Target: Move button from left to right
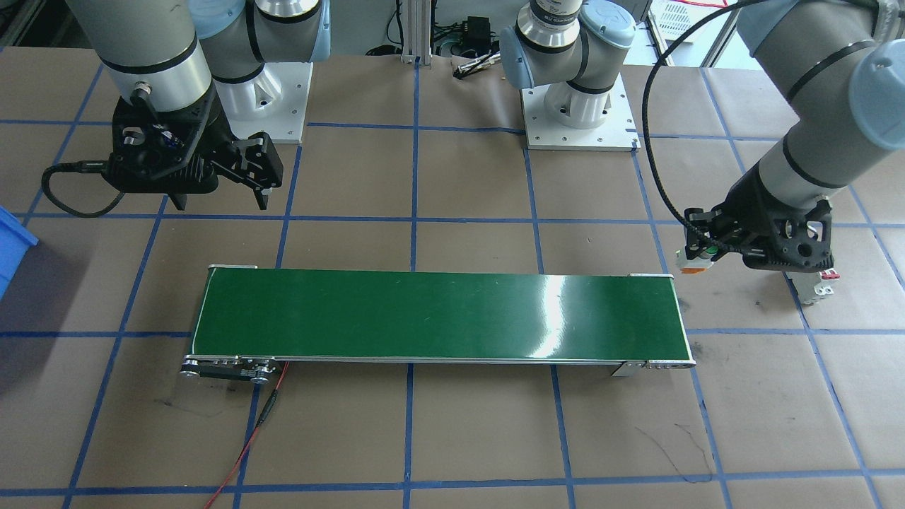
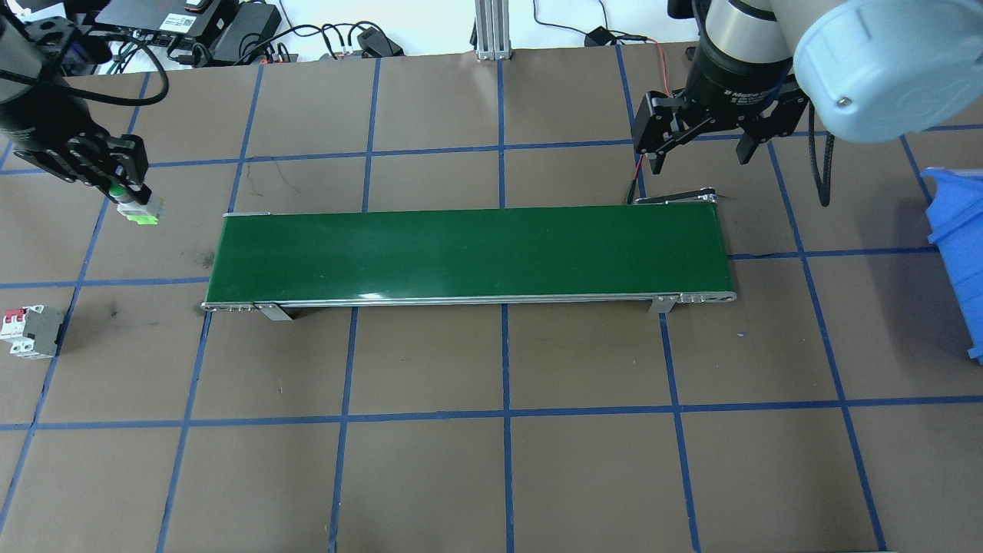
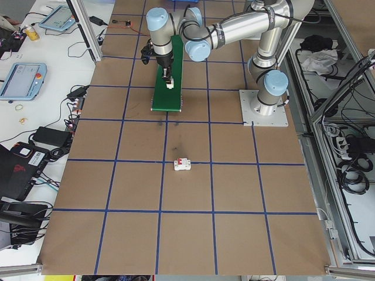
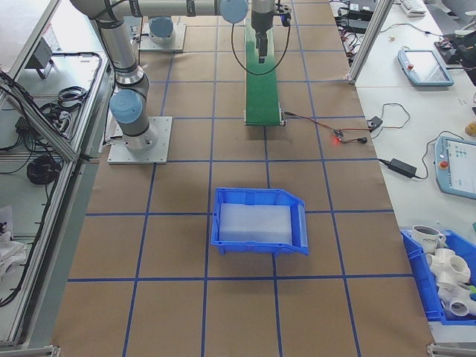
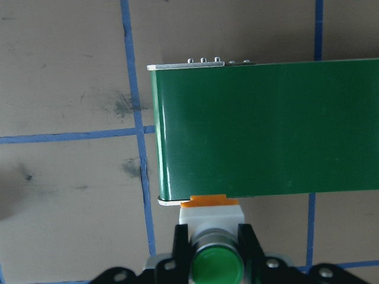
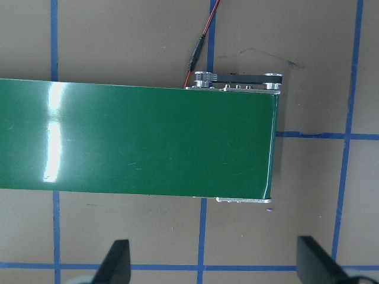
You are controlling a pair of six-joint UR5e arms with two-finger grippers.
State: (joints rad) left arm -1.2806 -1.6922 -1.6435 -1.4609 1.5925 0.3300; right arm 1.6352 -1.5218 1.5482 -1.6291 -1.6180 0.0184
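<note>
You had the button (image 2: 137,207) clamped in the left jaws (image 2: 127,190), off the conveyor belt (image 2: 468,253) at its 9 o'clock end; the right jaws (image 2: 703,146) hung wide apart near the opposite end.

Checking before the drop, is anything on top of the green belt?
Nothing lies on the belt. The left tool holds the button off its end, above the table. Under the belt is hidden.
</note>
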